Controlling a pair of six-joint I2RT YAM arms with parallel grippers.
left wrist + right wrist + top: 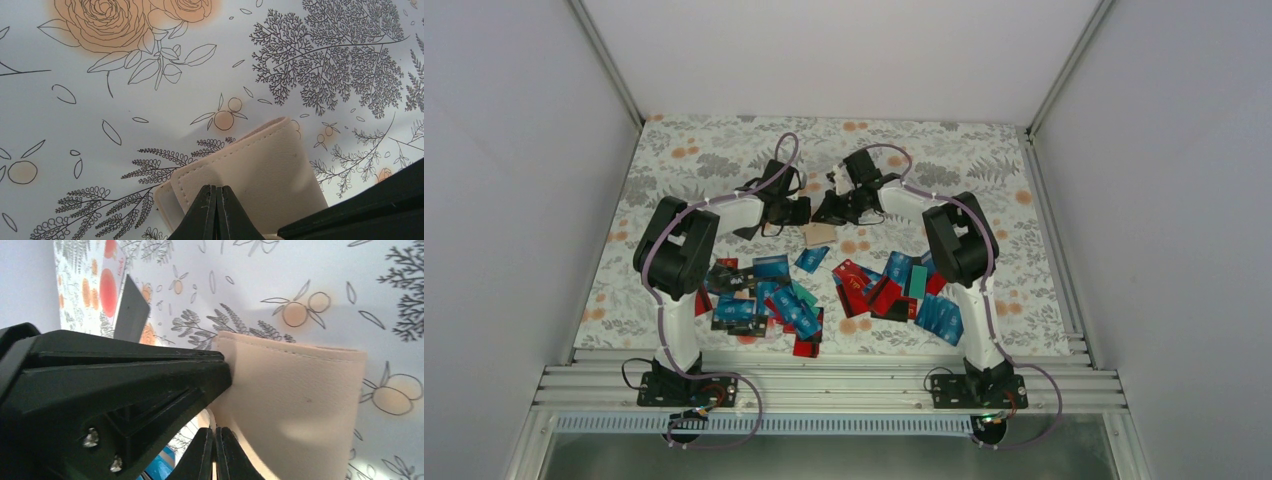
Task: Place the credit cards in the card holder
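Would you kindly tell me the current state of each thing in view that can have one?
card holder: held up off the table, pinched by both grippers, no card visible in it.
left gripper: shut on the card holder's edge.
right gripper: shut on the card holder's edge.
credit cards: lying loose in two heaps on the table, none gripped.

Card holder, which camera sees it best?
Left wrist view: the card holder is close, stitching and edges plain. Right wrist shows it large but partly hidden; top view, just a tiny tan patch.
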